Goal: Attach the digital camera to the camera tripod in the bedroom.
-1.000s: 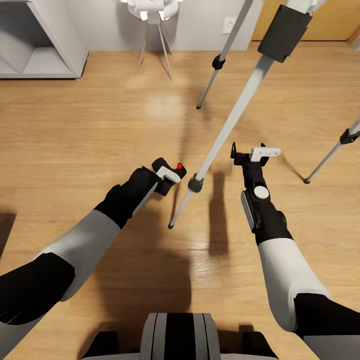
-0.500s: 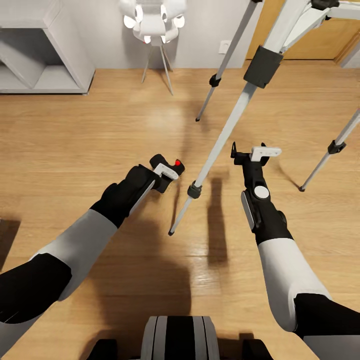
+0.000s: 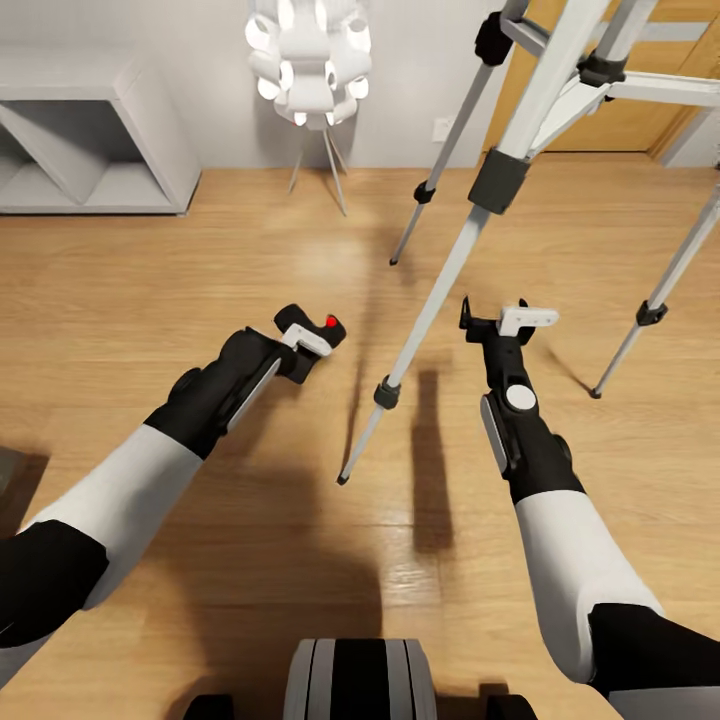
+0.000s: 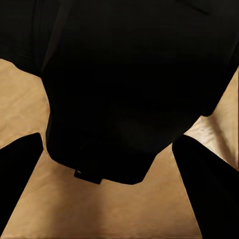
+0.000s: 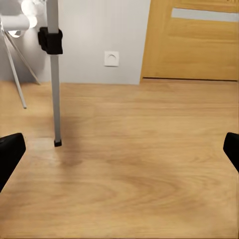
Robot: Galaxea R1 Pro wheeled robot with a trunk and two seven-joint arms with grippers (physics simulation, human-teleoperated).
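My left gripper is clamped on the digital camera, red button up; through the left wrist view its black body blocks nearly everything. My right gripper is spread wide with nothing between the fingers. The camera tripod straddles the wood floor: nearest leg lands between my arms, another foot at twelve o'clock, a third at three. A white lamp sits at eleven.
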